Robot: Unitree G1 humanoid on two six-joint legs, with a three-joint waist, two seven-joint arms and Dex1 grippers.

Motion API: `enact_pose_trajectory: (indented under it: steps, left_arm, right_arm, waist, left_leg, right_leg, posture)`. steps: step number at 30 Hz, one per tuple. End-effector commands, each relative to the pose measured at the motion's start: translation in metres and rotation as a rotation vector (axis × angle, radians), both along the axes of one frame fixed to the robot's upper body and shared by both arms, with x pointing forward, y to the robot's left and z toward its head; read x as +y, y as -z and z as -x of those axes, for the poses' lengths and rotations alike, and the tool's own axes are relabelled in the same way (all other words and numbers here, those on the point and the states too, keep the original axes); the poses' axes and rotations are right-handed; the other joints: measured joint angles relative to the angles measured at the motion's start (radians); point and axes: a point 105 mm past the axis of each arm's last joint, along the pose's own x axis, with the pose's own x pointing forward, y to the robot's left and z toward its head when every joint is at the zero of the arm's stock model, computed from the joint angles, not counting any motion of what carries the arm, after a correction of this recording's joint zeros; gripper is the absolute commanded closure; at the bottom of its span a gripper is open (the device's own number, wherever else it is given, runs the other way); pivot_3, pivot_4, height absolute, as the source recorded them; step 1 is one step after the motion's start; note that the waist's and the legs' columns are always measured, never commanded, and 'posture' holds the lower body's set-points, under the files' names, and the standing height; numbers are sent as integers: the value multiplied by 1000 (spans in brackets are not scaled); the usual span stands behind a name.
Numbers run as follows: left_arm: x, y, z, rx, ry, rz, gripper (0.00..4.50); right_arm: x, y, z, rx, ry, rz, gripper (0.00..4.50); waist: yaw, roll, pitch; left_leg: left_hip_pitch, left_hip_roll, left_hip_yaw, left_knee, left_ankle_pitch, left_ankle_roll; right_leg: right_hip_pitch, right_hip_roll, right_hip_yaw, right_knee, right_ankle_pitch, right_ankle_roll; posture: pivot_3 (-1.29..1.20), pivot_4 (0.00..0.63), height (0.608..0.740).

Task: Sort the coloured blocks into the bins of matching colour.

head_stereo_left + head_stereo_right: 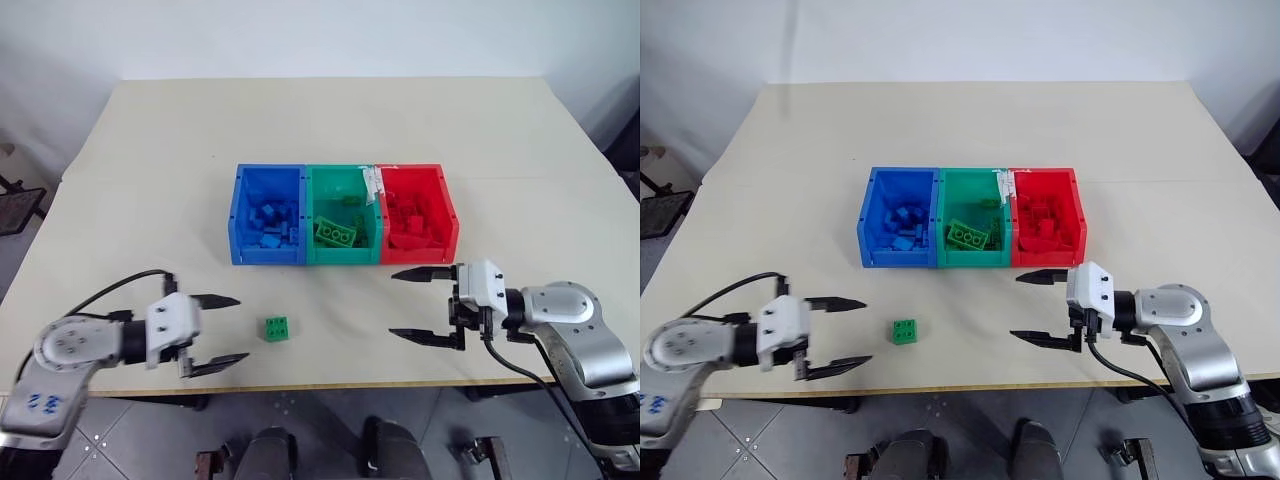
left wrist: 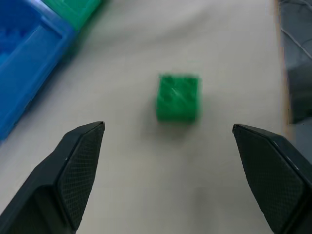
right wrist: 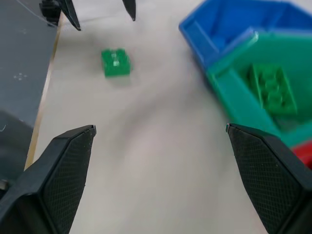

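One small green block lies alone on the table near its front edge, in front of the blue bin. Three joined bins stand mid-table: blue, green and red, each with several blocks of its own colour inside. My left gripper hovers open just left of the green block, pointing at it, nothing between its fingers. My right gripper stands open to the right of the block, in front of the red bin, pointing left. The left wrist view has the green block centred ahead of the open fingers.
The beige table stretches wide behind and beside the bins. Its front edge runs just below both grippers, with grey floor beyond. A small white label sticks up between the green and red bins.
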Motion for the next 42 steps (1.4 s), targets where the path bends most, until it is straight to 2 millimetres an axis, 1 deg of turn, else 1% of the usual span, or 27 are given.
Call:
enact_pose_trajectory:
  steps: [1,3,4,7,9,12,13,15,17,19,21,23,24,26,29,31,34,36,37,39,40,41,42]
  left_arm:
    - [-28,12,-9,28,-7,-39,30]
    - [-35,21,-12,67,-5,-68,424]
    - [-36,26,-9,97,10,-90,639]
    - [-41,32,-3,147,61,-111,1559]
    - [-40,36,-3,166,56,-136,2221]
    - [-37,37,-9,148,34,-157,3009]
    - [-37,34,-10,142,33,-145,3000]
    - [-48,16,-16,94,60,-69,3000]
    - [-57,3,-20,61,71,-7,3000]
    - [-76,-25,-29,0,86,134,3000]
    - [-93,-53,-41,-76,80,246,3000]
    - [-104,-79,-71,-158,-40,361,3000]
    - [-108,-87,-81,-180,-79,388,3000]
    - [-119,-89,-91,-195,-74,370,3000]
    - [-133,-90,-115,-222,-94,332,3000]
    - [-141,-90,-124,-231,-77,315,3000]
    - [-147,-91,-132,-241,-63,295,3000]
    - [-147,-96,-135,-254,-65,307,2258]
    - [-147,-99,-134,-262,-48,312,2030]
    - [-143,-106,-128,-277,-14,328,1442]
    - [-139,-107,-125,-282,-4,333,1043]
    - [-135,-107,-122,-288,6,335,782]
    - [-129,-108,-115,-284,34,348,420]
  right_arm:
    - [-8,-4,6,-48,47,16,0]
    - [-10,-1,9,-41,67,21,0]
    - [-10,0,11,-39,73,21,0]
    - [-13,2,15,-31,104,23,0]
    - [-14,3,16,-28,113,25,0]
    - [-14,3,18,-26,126,16,0]
    - [-14,3,19,-26,133,14,0]
    - [-18,5,19,-28,164,16,0]
    - [-21,5,19,-32,188,15,0]
    - [-28,-3,15,-60,269,-41,0]
    - [-36,-17,10,-135,381,-140,0]
    - [-45,-30,7,-199,506,-250,0]
    - [-48,-32,7,-218,548,-275,0]
    - [-52,-34,8,-231,607,-297,0]
    - [-56,-38,12,-256,672,-323,0]
    - [-56,-40,14,-265,688,-321,0]
    - [-54,-42,17,-267,690,-318,0]
    - [-52,-43,18,-267,682,-321,0]
    - [-50,-44,19,-266,668,-319,0]
    - [-45,-43,20,-247,626,-308,0]
    - [-43,-41,20,-235,608,-299,0]
    - [-41,-39,21,-218,587,-291,0]
    - [-38,-36,23,-188,554,-280,0]
  waist:
    - [2,0,0]
    - [1,0,0]
    - [-1,0,0]
    - [-1,0,0]
    - [0,0,0]
    - [1,0,0]
    - [2,0,0]
    - [5,0,0]
    - [7,0,0]
    - [11,0,0]
    - [15,-1,0]
    - [19,-1,-1]
    - [24,-1,-1]
    - [25,-1,-1]
    - [24,-1,-1]
    - [23,-1,-1]
    - [23,-1,-1]
    - [23,-1,-1]
    - [23,-1,-1]
    - [22,-1,-1]
    - [22,-1,-1]
    - [20,-1,-1]
    - [18,-1,-1]
  left_leg:
    - [0,0,0,0,0,0]
    - [0,0,0,0,0,0]
    - [0,0,0,0,0,0]
    - [1,0,1,0,0,0]
    - [1,0,1,0,0,0]
    - [1,0,2,0,0,0]
    - [1,0,2,0,0,0]
    - [1,0,2,1,0,0]
    - [0,0,1,2,0,0]
    - [0,0,2,2,0,0]
    - [-1,0,1,4,0,0]
    - [-1,0,1,5,0,0]
    - [-1,0,1,6,0,0]
    - [-1,-1,1,7,0,0]
    - [0,-1,2,5,0,0]
    - [-1,-1,2,5,0,0]
    - [-1,-1,3,5,0,0]
    - [-1,-1,3,4,0,0]
    - [-1,-1,3,4,0,0]
    - [-1,-1,3,4,0,0]
    - [-1,-1,3,4,0,0]
    - [-1,-1,3,4,0,0]
    - [-1,-1,3,4,0,0]
  right_leg:
    - [0,0,0,0,0,0]
    - [0,0,0,0,0,0]
    - [0,0,0,0,0,0]
    - [0,0,0,0,0,0]
    - [0,0,1,0,0,0]
    - [0,0,2,-1,0,0]
    - [0,0,2,-1,0,0]
    - [0,0,2,-1,0,0]
    - [0,0,2,-1,0,0]
    - [1,0,2,-1,0,0]
    - [0,0,2,-1,0,0]
    - [1,0,2,0,0,0]
    - [1,0,2,1,0,0]
    - [1,0,2,0,0,0]
    - [1,0,3,0,0,0]
    - [1,0,3,-1,0,0]
    - [1,0,3,-2,0,0]
    - [1,0,3,-2,0,0]
    - [1,0,3,-2,0,0]
    - [1,0,3,-2,0,0]
    - [1,0,3,-2,0,0]
    - [1,0,2,-2,0,0]
    - [1,0,3,-2,0,0]
  posture:
    - [0,150,740]
    - [0,150,740]
    - [0,150,740]
    - [0,150,740]
    - [0,150,740]
    - [0,150,740]
    - [0,150,740]
    - [0,150,740]
    - [0,150,740]
    - [0,150,740]
    - [0,150,740]
    - [0,150,740]
    - [0,150,740]
    - [0,150,740]
    - [0,150,740]
    - [0,150,740]
    - [0,150,740]
    - [0,150,740]
    - [0,150,740]
    - [0,150,740]
    - [0,150,740]
    - [0,150,740]
    - [0,150,740]
